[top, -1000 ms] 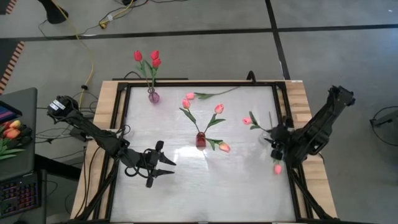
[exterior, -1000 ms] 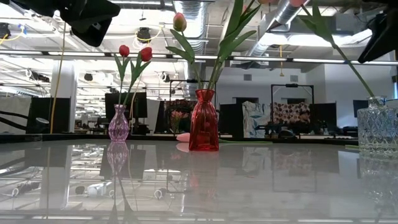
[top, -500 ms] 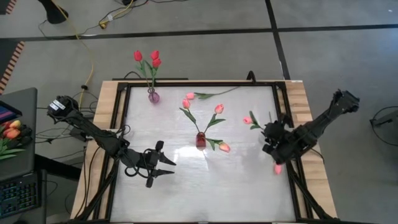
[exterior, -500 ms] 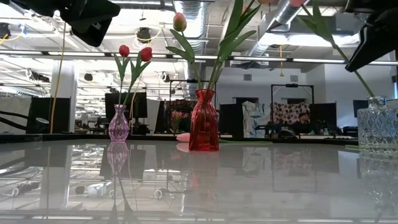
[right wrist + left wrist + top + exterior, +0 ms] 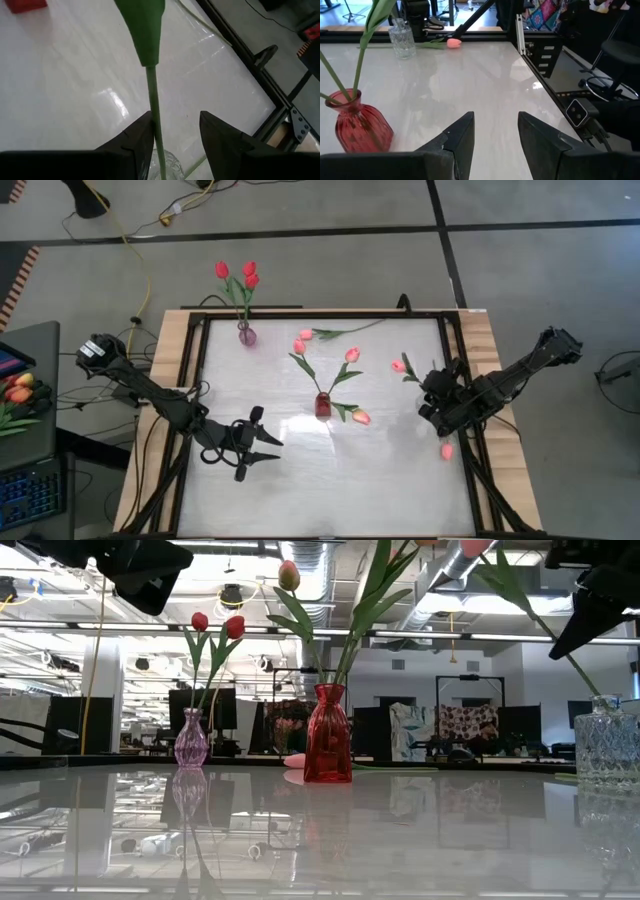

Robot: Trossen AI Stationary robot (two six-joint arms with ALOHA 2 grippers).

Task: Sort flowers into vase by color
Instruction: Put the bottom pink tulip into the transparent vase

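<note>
Over the last second the right gripper is drawing in from the bench's edge toward the clear glass vase, and the pink tulip in that vase is shifting with it. Its jaws are spread with the green stem running between them, close against one jaw; whether they are actually pinching it, I cannot tell. The left gripper is hovering low over the bench, jaws spread and empty. Red tulips are already standing in the purple vase, and pink ones in the red vase. One loose tulip is lying near the far rail and another head is showing at the right rail, so sorting looks roughly half done.
</note>
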